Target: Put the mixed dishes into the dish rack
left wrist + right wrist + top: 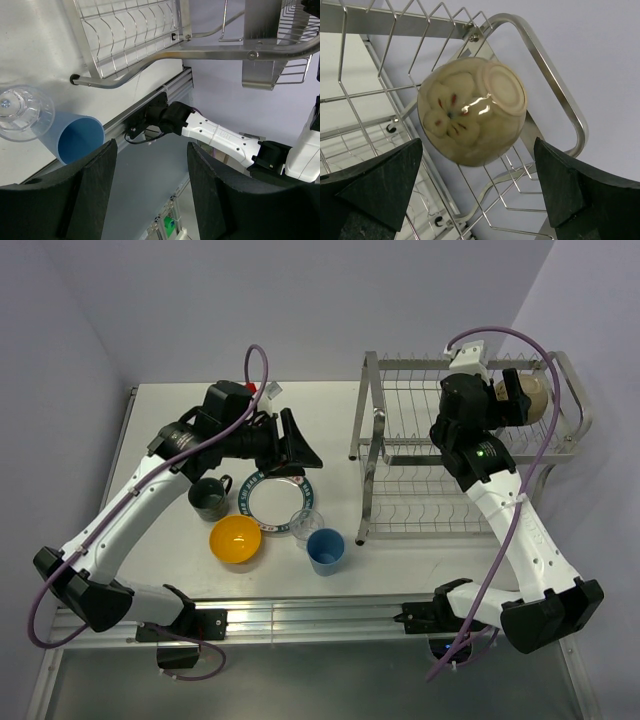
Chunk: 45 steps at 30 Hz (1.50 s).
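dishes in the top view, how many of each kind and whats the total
bowls: 2, the orange bowl on the table and the beige bowl in the rack
mug: 1
plate: 1
clear glass: 1
blue tumbler: 1
total: 6

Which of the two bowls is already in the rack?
The beige bowl, resting base-up on the upper wires of the dish rack at its right end. The small orange bowl sits on the table beside the white plate.
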Each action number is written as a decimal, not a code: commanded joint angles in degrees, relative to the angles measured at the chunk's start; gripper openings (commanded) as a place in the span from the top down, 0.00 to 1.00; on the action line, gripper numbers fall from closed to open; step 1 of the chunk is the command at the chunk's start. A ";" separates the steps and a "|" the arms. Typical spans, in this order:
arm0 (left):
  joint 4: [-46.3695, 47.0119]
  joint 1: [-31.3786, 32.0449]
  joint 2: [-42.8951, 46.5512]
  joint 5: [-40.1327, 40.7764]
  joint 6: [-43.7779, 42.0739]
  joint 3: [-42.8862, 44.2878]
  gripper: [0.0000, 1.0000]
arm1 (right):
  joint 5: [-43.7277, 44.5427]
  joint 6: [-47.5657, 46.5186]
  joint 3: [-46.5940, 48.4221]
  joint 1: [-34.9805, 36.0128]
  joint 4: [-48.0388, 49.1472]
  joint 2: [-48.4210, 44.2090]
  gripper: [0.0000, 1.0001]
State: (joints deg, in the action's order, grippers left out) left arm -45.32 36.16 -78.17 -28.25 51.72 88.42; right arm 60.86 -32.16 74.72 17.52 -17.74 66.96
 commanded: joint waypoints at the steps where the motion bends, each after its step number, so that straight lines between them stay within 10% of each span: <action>1: 1.11 -0.30 -0.31 -1.37 -0.92 1.58 0.36 | -0.57 1.31 0.78 -0.56 -0.63 -0.07 0.00; 10: -5.47 -0.39 -2.60 4.78 -0.75 3.16 0.36 | -0.66 5.35 8.24 0.58 -4.14 -0.43 0.00; 19: -11.19 1.62 -2.42 13.12 1.01 -5.71 0.42 | 4.79 20.17 26.16 17.18 -24.39 2.73 0.00; 26: -13.57 7.43 -4.18 20.95 6.37 -9.67 0.42 | -13.52 44.63 45.95 24.49 -48.96 7.14 0.03; 45: -12.78 7.34 -10.59 29.66 9.89 -11.96 0.44 | -34.14 57.47 38.31 34.07 -54.16 -3.06 0.11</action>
State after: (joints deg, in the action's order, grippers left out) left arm -58.35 43.79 -88.53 -0.75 61.36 74.81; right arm 29.50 23.53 113.01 51.11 -72.12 66.41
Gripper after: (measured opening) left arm 0.559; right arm 0.900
